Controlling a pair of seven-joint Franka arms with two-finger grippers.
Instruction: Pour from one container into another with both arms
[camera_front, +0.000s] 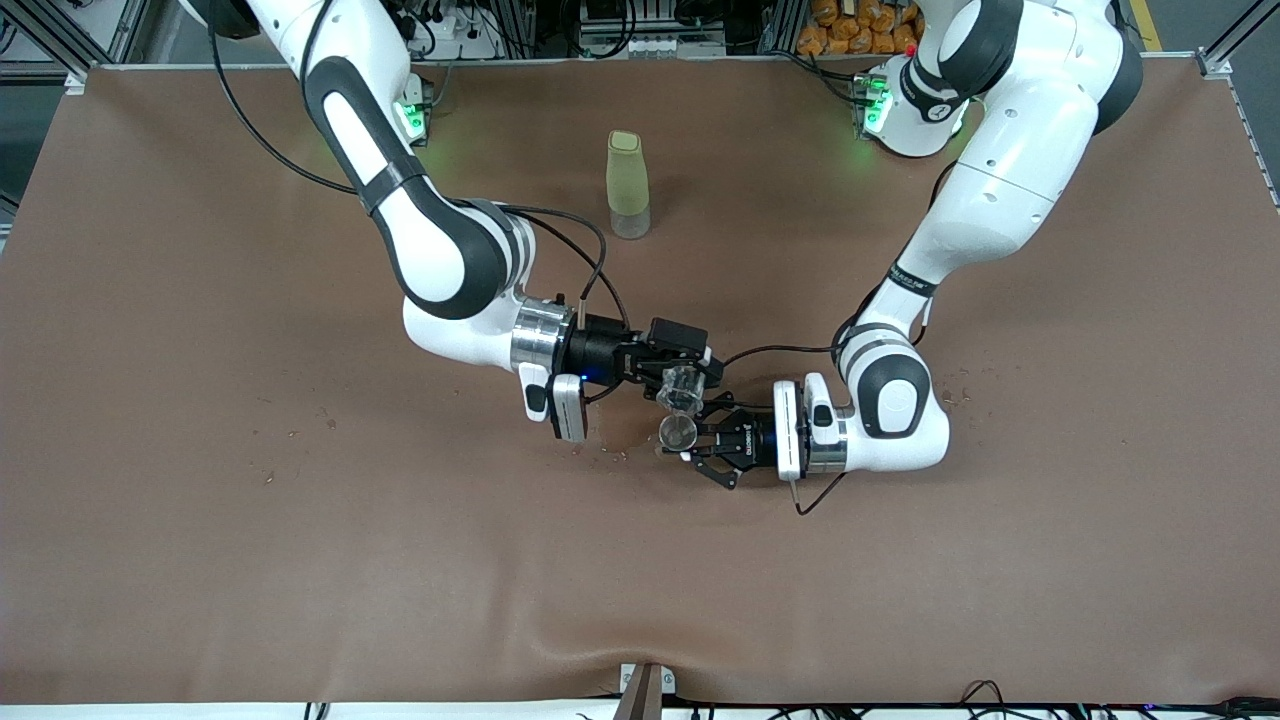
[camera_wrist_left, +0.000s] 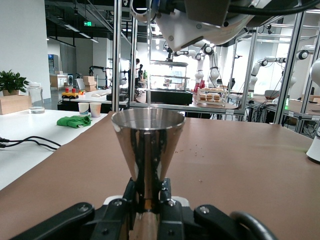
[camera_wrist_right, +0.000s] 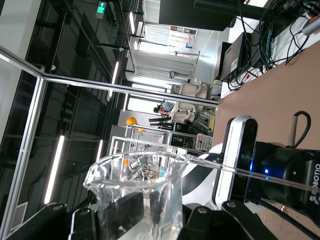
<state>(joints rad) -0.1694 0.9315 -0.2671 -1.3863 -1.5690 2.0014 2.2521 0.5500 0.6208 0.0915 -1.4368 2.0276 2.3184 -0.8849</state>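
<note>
The shiny metal jigger (camera_front: 678, 432) stands upright low over the middle of the table, and my left gripper (camera_front: 692, 441) is shut on its narrow waist. In the left wrist view the jigger (camera_wrist_left: 148, 145) rises straight up from the left gripper (camera_wrist_left: 148, 192). Well above the jigger's rim, the clear cup (camera_front: 682, 390) is tipped toward it, held by my right gripper (camera_front: 692, 384), which is shut on it. In the right wrist view the clear cup (camera_wrist_right: 140, 195) fills the space between the fingers of the right gripper (camera_wrist_right: 145, 210). I see a thin clear stream flowing from the cup into the jigger.
A tall pale-green bottle (camera_front: 628, 185) stands upright on the brown table cloth (camera_front: 300, 560), farther from the front camera than the grippers. Small crumbs (camera_front: 612, 453) lie beside the jigger, and more crumbs (camera_front: 958, 396) lie by the left arm's wrist.
</note>
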